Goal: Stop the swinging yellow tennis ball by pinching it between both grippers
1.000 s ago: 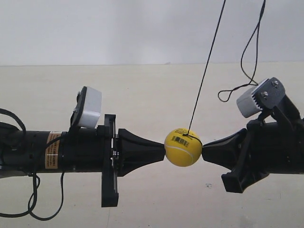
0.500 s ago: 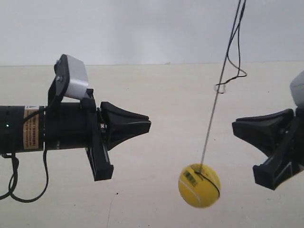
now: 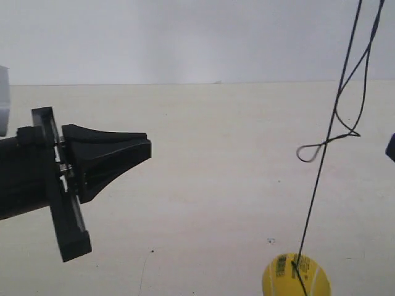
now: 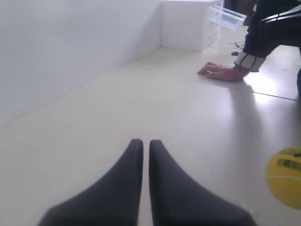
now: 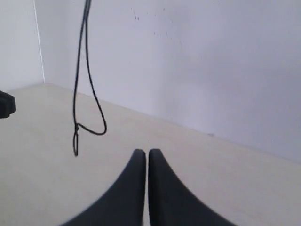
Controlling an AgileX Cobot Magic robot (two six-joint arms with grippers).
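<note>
I read ball (image 3: 296,280) hanging low on string (image 3: 321,166) | left gripper (image 4: 142,141) closed, empty, clear of ball | right gripper (image 5: 142,151) closed, empty, facing string's loop (image 5: 89,128) above ball | hand (image 4: 221,72) on table (image 4: 117,113) beyond ball

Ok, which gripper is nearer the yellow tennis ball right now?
Right, probably. The right gripper, a sliver at the exterior view's right edge, sits above the yellow tennis ball and off to one side. The left gripper is a little lower but farther across.

Someone's hand (image 4: 221,72) flat on the cream table (image 4: 117,108) w/ dark sleeve (image 4: 273,33). White box (image 4: 186,23) by the wall (image 4: 61,47) in bg.
</note>
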